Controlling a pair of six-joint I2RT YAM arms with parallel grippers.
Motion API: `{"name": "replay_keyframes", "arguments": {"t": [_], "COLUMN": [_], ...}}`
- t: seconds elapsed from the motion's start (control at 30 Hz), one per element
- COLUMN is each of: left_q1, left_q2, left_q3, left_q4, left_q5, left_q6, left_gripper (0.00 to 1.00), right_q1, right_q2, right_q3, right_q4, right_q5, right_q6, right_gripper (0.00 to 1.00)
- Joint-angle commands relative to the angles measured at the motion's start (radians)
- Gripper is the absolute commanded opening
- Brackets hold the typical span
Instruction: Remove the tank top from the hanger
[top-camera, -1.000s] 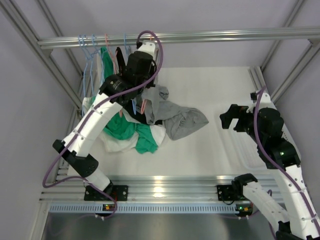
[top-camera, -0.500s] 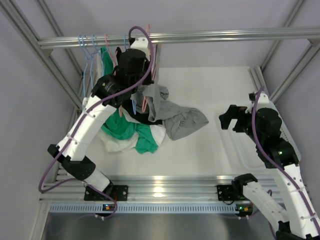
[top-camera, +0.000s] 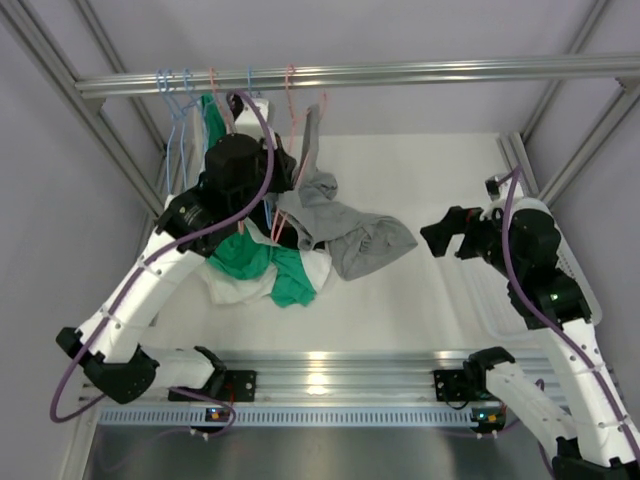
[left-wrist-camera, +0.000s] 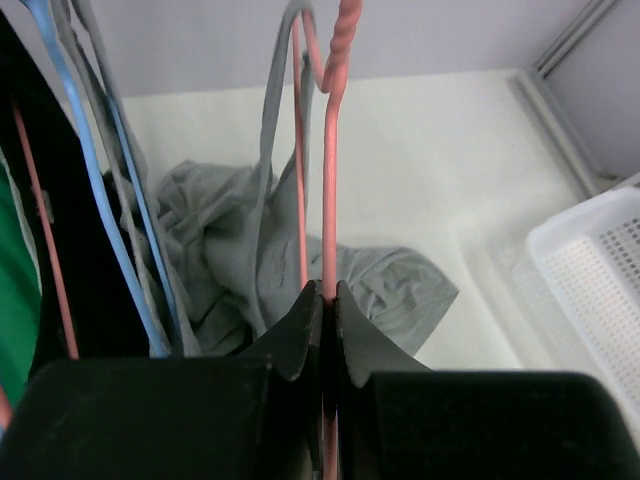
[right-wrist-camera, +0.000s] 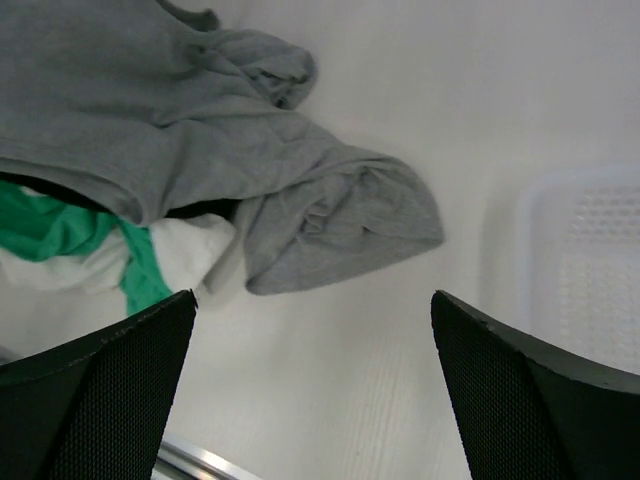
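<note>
The left gripper (left-wrist-camera: 328, 308) is clenching the pink hanger (left-wrist-camera: 330, 150), both fingers pressing together on the wire just below where two pink strands are meeting. In the top view the hanger is reaching up to the rail (top-camera: 420, 71) at about 12 o'clock and slanting down toward 7 o'clock into the gripper. The tank top (top-camera: 352, 238) is grey; one strap is running up beside the pink wire while the rest is lying crumpled on the table (top-camera: 440, 170), at about 10 o'clock from the table's middle, overlapping green cloth (top-camera: 288, 284) and white cloth (top-camera: 238, 290) at its 7 o'clock. Blue hangers (top-camera: 172, 100) are hanging from the rail at 11 o'clock, near a black garment (left-wrist-camera: 70, 260). The right gripper (top-camera: 438, 234) is hovering at 3 o'clock, well apart from the clothes, its fingers (right-wrist-camera: 110, 390) spreading wide with nothing between them and facing the tank top at its 9 o'clock. A white basket (left-wrist-camera: 600, 265) is sitting at the table's 3 o'clock edge
</note>
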Motion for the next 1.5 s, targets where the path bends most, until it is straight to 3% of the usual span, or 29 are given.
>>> {"name": "replay_keyframes", "arguments": {"t": [0.0,0.07,0.13,0.3,0.63,0.83,1.07,1.27,1.47], "left_q1": [-0.008,-0.008,-0.008,-0.008,-0.008,-0.008,-0.008,-0.008,-0.008], "left_q2": [-0.133,-0.179,-0.201,-0.136,-0.044,-0.141,-0.129,-0.191,-0.378], "left_q3": [-0.138,-0.189,-0.229,-0.163,-0.043,-0.149,-0.137,-0.186,-0.406], "left_q4": [0.058,0.098,0.118,0.132,0.221,0.343,0.396,0.386,0.39], "left_q5": [0.106,0.158,0.148,0.0,-0.012,0.038,0.054,0.156,0.423], "left_q6": [0.01,0.025,0.025,0.016,0.007,0.013,0.027,-0.005,-0.081], "left_gripper": [0.0,0.0,0.0,0.0,0.0,0.0,0.0,0.0,0.0], "right_q1": [0.01,0.015,0.038,0.096,0.112,0.112,0.112,0.112,0.118], "right_q2": [0.028,0.057,0.104,0.186,0.193,0.209,0.233,0.215,0.183], "right_q3": [-0.023,-0.048,-0.037,0.021,-0.023,-0.035,-0.046,-0.048,0.0], "right_q4": [0.219,0.364,0.429,0.445,0.443,0.445,0.463,0.46,0.484], "right_q5": [-0.3,-0.473,-0.534,-0.45,-0.376,-0.37,-0.372,-0.356,-0.448], "right_q6": [-0.004,0.031,0.059,0.054,0.033,0.028,0.043,0.037,0.071], "right_gripper": [0.99,0.99,0.99,0.99,0.99,0.99,0.99,0.99,0.99]}}
